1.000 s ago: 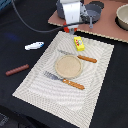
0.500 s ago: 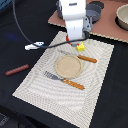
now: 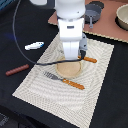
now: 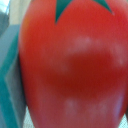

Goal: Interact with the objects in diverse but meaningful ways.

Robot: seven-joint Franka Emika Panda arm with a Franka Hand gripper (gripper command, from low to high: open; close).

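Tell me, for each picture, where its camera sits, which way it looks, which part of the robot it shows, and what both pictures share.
Exterior view: off the arm, raised, looking down at the striped placemat with tan plate, fork, knife, fish, sausage stick; the white arm shows, the jaws hidden.
Wrist view: on the wrist, very near a red tomato with green top; a gripper finger shows at the left edge.
Shared: the placemat; the arm hides the tomato from outside.
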